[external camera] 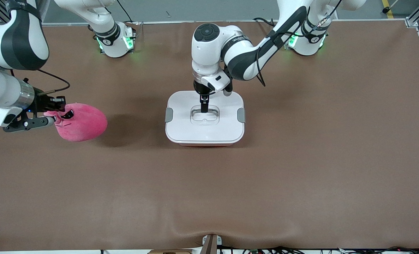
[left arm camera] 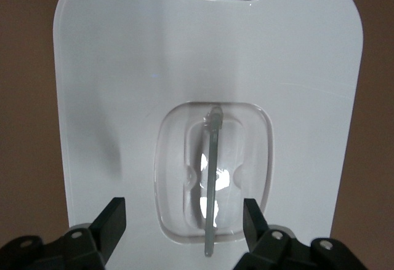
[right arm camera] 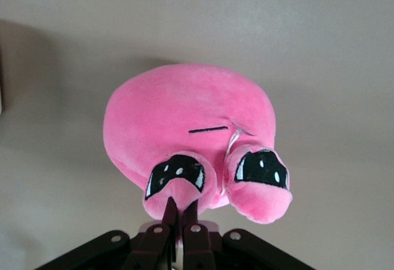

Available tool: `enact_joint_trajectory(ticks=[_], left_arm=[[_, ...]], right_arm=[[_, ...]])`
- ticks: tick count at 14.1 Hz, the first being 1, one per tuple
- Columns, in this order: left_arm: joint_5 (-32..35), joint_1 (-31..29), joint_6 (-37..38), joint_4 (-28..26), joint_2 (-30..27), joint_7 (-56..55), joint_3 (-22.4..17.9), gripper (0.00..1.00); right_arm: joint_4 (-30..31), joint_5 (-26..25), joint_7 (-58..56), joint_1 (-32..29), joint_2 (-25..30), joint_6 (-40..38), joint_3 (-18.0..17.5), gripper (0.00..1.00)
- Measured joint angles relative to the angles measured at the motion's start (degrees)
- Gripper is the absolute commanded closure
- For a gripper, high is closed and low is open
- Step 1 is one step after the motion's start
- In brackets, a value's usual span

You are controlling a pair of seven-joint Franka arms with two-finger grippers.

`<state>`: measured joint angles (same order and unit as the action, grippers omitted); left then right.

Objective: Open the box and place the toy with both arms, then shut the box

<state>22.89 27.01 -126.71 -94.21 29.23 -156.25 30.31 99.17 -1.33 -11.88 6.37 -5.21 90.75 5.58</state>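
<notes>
Now, going from the left of the front frame: my right pincer (external camera: pixel 55 114) sits at the left edge, shut on the toy (external camera: pixel 82 122), nipping a fold of plush beside one drooping black eye. By its shadow the toy looks lifted off the desk (external camera: pixel 301 176), toward the right arm's end. I judge it light and very soft; it squashes, so a pinch on the plush holds but lets the body sag and swing. A deeper bite on the round body would carry it steadier.

In the middle of the frame stands the box (external camera: pixel 204 132), lid on, a grey clip (external camera: pixel 168 115) at one side and another clip (external camera: pixel 241 115) at the other. My left pincer (external camera: pixel 204 106) is down over the lid's recessed centre, fingers apart on either side of the thin clear handle (left arm camera: pixel 212 184), which stands between them untouched as far as I can see. The lid looks stiff, smooth and probably slippery, so the handle's upright rib is the place to grip; the rib looks thin, so I would squeeze gently. Whether the clips are unlatched I cannot tell.
</notes>
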Motion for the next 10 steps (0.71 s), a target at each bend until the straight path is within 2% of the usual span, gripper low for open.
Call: enact_joint_trajectory(ticks=[2,3,4,6,10], left_arm=[[0.0,0.6,0.0,0.1,0.4,0.0,-1.4,0.19],[0.0,1.0,0.0,0.3,0.8,0.0,-2.1,0.25],[0.3,1.3,0.0,0.7,1.3,0.0,-2.5,0.25],[1.9,1.7,0.0,1.4,2.1,0.0,-2.8,0.25],[2.3,2.0,0.0,2.8,3.3,0.0,-2.9,0.36]], right_arm=[[-1.3,0.0,-0.9,0.1,0.0,-1.3,-0.1,1.00],[-1.6,0.0,-1.2,0.1,0.0,-1.5,-0.1,1.00],[-1.8,0.0,-1.5,0.3,0.0,-1.5,-0.2,1.00],[-2.3,0.0,-4.2,0.8,0.0,-1.4,-0.2,1.00],[-3.5,0.0,-8.6,1.0,0.0,-1.6,-0.2,1.00]])
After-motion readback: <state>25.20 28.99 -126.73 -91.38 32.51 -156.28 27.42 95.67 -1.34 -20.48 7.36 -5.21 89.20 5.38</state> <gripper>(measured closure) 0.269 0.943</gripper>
